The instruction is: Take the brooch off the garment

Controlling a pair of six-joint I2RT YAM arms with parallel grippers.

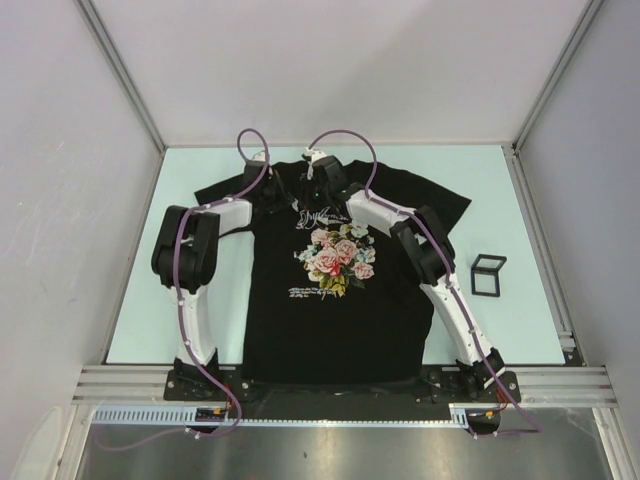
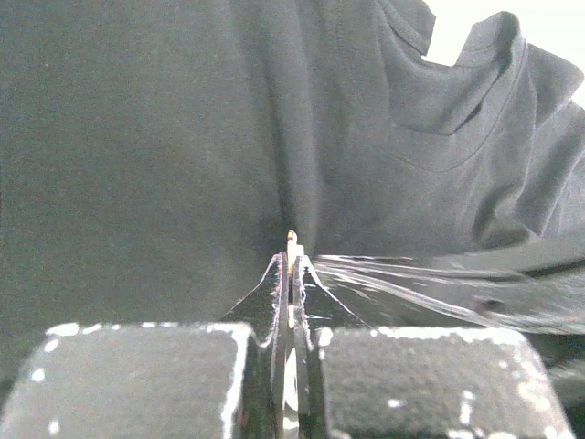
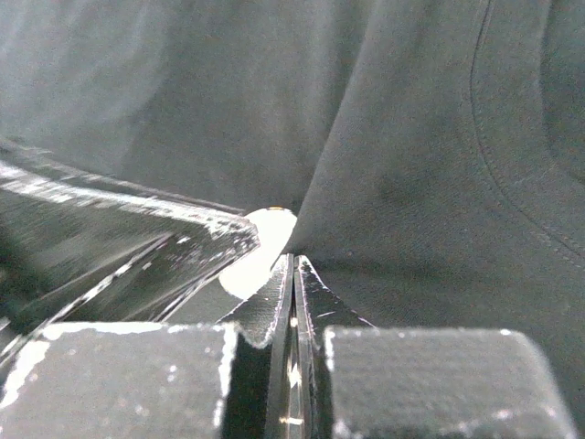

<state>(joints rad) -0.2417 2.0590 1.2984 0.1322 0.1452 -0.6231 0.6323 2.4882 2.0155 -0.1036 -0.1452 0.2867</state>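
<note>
The garment (image 1: 330,335) lies collar-far, hem-near; left claw (image 2: 292,261) clenched on brooch (image 3: 267,240) (right claw (image 3: 294,270) clenched beside it).

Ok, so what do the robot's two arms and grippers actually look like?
The left arm and right arm match: white links joined by bulky black joint housings. A thin purple cable loops along each one. The left gripper and right gripper have black fingers tapering to thin tips, with chipped, whitish scuffs along their edges.
</note>
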